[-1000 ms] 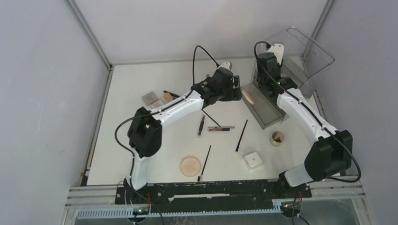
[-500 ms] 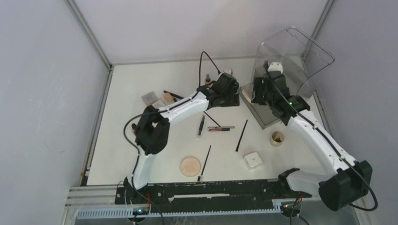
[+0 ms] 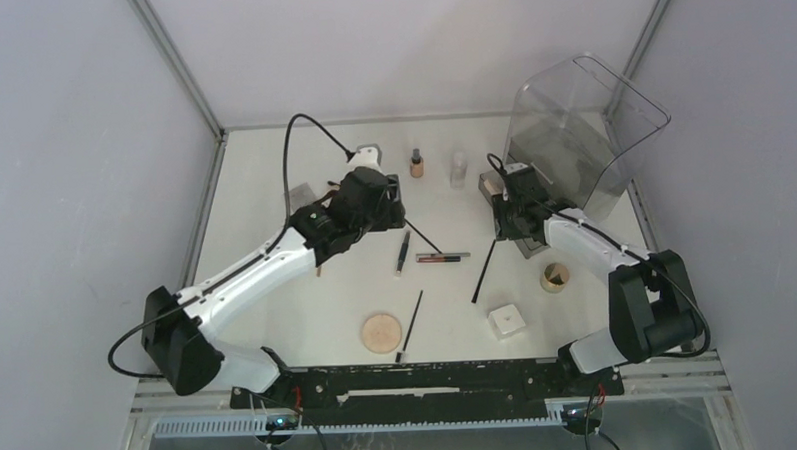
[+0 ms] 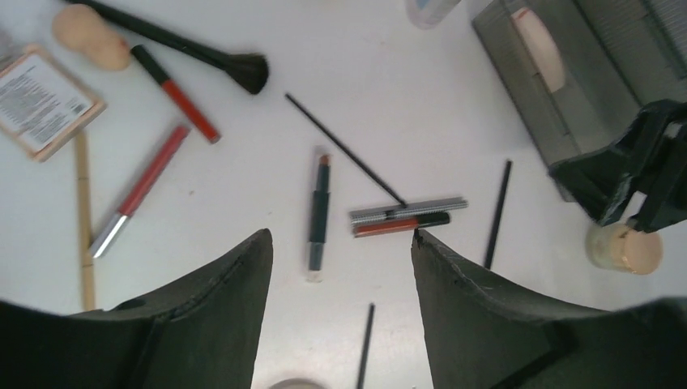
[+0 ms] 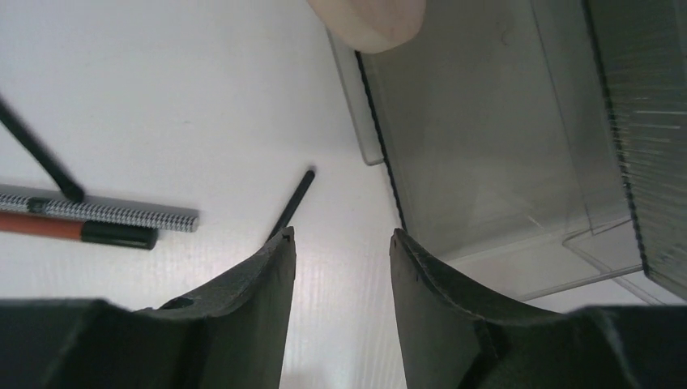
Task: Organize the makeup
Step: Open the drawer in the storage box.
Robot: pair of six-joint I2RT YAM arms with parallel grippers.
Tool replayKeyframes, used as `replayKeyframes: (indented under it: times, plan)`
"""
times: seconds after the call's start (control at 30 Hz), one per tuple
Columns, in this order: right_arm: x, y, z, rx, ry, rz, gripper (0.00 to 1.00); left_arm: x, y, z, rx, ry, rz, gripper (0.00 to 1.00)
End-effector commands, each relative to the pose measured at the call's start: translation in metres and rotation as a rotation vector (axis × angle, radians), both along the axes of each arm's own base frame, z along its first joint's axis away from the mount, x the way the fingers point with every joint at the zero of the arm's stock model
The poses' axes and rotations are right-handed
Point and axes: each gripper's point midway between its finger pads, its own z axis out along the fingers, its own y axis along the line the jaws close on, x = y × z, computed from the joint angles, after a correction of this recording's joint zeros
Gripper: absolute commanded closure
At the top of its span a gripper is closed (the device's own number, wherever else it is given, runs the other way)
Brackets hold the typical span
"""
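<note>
The makeup lies spread over the white table. A dark pencil (image 3: 403,253), a silver and a red stick (image 3: 443,256), three thin black brushes (image 3: 484,272) (image 3: 414,325), a round puff (image 3: 381,333), a white box (image 3: 506,320) and a tan jar (image 3: 554,276) lie mid-table. My left gripper (image 3: 382,201) (image 4: 340,235) hovers open above the pencil (image 4: 318,215), holding nothing. Red lip sticks (image 4: 174,89), a black brush (image 4: 202,55) and a compact (image 4: 44,97) lie to its left. My right gripper (image 3: 506,221) (image 5: 342,235) is open and empty beside the grey tray (image 5: 486,162), where a puff (image 5: 373,20) rests.
A big clear plastic bin (image 3: 581,129) stands at the back right, behind the right gripper. A tan dark-capped bottle (image 3: 415,164) and a clear bottle (image 3: 459,168) stand at the back. Grey walls close in both sides.
My left arm has drawn back leftward from the tray, uncovering the two bottles. My right gripper has come down out of the bin and toward me, to the tray's left edge.
</note>
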Motion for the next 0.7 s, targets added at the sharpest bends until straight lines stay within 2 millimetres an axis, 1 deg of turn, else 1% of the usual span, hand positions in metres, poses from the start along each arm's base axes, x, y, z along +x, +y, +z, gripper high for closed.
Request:
replayKeyframes:
  times: [0.0,0.1,0.23,0.3,0.43,0.5,0.63,0.67]
  plan:
    - [0.030,-0.012,0.006,-0.081,-0.118,-0.003,0.46,-0.008,0.034,-0.004,0.088,-0.043,0.061,0.32]
    - [0.034,-0.016,0.001,-0.109,-0.116,0.006,0.47,-0.012,0.043,-0.009,0.108,-0.043,0.074,0.32]
    - [0.042,-0.009,0.004,-0.113,-0.153,0.057,0.49,-0.014,0.044,-0.017,0.126,-0.027,0.068,0.32]
    - [0.048,-0.008,0.005,-0.148,-0.176,0.095,0.49,-0.014,0.045,-0.018,0.128,-0.024,0.068,0.32]
    - [0.055,-0.013,-0.008,-0.175,-0.157,0.114,0.49,-0.015,0.046,-0.016,0.120,-0.038,0.068,0.31]
    - [0.055,-0.015,-0.015,-0.172,-0.138,0.126,0.51,-0.015,0.048,-0.016,0.126,-0.043,0.072,0.31]
    - [0.055,-0.009,-0.029,-0.168,-0.111,0.194,0.55,-0.014,0.048,-0.020,0.139,-0.032,0.073,0.31]
    - [0.055,-0.008,-0.031,-0.168,-0.106,0.206,0.58,-0.014,0.047,-0.021,0.140,-0.030,0.071,0.31]
